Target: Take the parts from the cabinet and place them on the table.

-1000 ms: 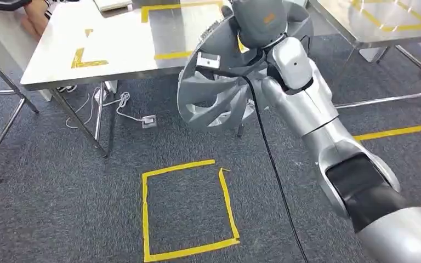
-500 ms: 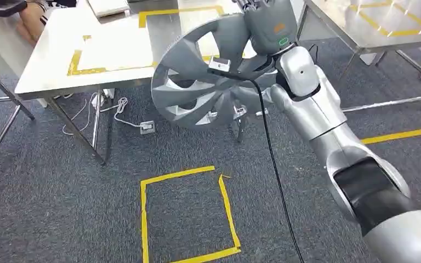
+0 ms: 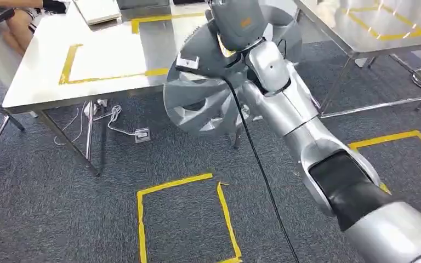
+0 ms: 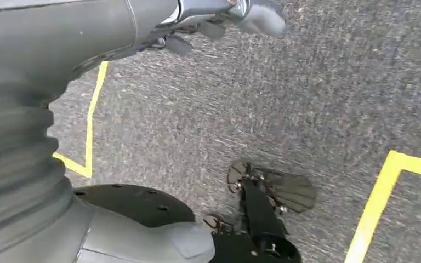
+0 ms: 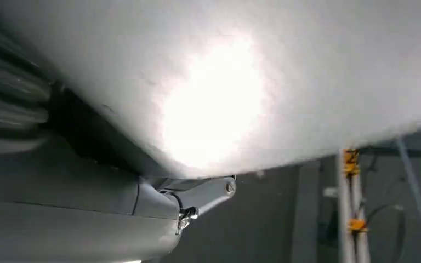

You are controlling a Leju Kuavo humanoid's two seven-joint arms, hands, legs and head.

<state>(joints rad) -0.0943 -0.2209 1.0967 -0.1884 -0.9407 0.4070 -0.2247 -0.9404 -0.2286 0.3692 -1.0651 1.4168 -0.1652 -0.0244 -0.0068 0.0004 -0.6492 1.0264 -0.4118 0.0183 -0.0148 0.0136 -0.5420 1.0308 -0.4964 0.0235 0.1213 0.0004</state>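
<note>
A silver wheel cover (image 3: 200, 107) hangs tilted over the near edge of the steel table (image 3: 33, 90), its spokes facing left and down. My right hand (image 3: 237, 21) grips it at its upper rim, the arm stretched forward from the lower right. In the right wrist view the wheel cover (image 5: 225, 98) is a glaring white surface close against the right hand (image 5: 60, 181). My left hand (image 4: 235, 16) hangs over the grey carpet with nothing in it, fingers stretched out.
Yellow tape (image 3: 109, 75) marks a rectangle on the table top. A second steel table (image 3: 378, 33) stands at the right. A power strip (image 3: 141, 134) and cable lie under the table. A yellow tape square (image 3: 142, 219) marks the carpet. A person (image 3: 16, 24) sits at the far left.
The whole picture has shifted a little, so the camera moved. The wheel cover has swung in my right hand from facing me to a steeper tilt, still held.
</note>
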